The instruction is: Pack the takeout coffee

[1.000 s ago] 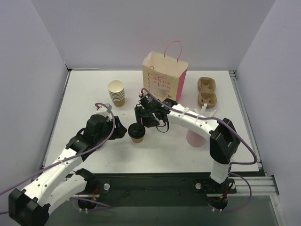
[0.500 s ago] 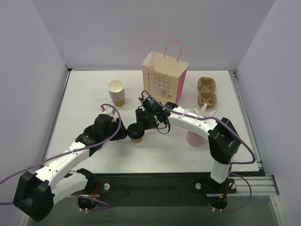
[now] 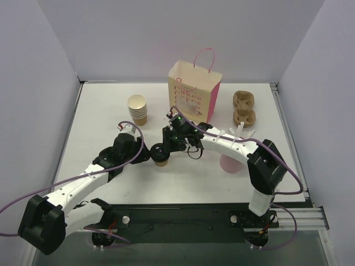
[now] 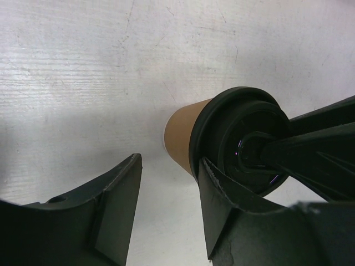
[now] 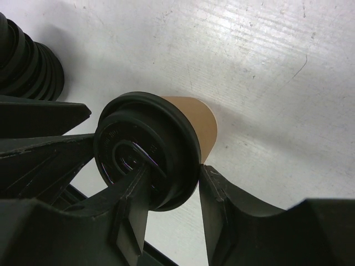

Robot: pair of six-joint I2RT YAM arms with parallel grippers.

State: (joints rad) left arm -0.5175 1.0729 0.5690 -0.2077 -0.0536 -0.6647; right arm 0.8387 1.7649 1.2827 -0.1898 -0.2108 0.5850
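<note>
Within the last second my left gripper [image 4: 169,166] has come down and now sits right up against the coffee cup [image 3: 161,156]; before that it was a clear gap away. Its fingers are spread. One stands off to the side of the cup wall and the other is at the rim of the lid [image 5: 145,149], so it brackets the cup without squeezing it. My right gripper [image 5: 172,172] has stayed on top. One finger lies across the centre of the lid, the other is tucked against its edge, and it looks pinched onto that rim.

The cup has hardly shifted. It stands on the tabletop [image 3: 105,111] in front of the paper bag [image 3: 194,95], apart from it. I judge that both grippers have now met at the cup but packing has not started, since the cup must still go up and into the bag's open top.

The cup is matte tan paper, tapering downward, and will dent if squeezed hard. The lid is slick black plastic, round, with a raised rim and a sunken centre that catches a violet glint. The tabletop is white and finely scratched. The bag is thin cream and pink paper with a cord handle.
</note>
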